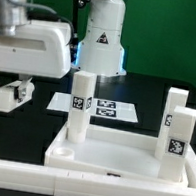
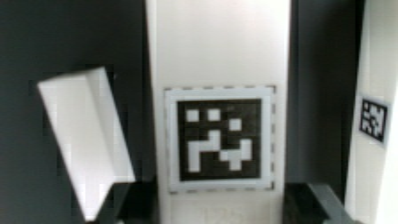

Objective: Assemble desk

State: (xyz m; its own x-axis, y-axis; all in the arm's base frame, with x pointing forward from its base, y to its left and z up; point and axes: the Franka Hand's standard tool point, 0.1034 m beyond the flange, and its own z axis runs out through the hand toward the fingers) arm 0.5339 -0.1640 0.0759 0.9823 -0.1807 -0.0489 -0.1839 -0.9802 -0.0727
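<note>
Facing a tagged leg [image 2: 217, 100] mid-frame, the gripper [image 2: 217, 205] stood closed around it; seating that leg seemingly came next.

The exterior view sits low and near, facing across the flat white plastic desk slab [image 1: 118, 154] toward my white arm base [image 1: 102, 36]. My wrist view hangs very close to one blocky white tagged leg [image 2: 217, 100]; both views share this leg
</note>
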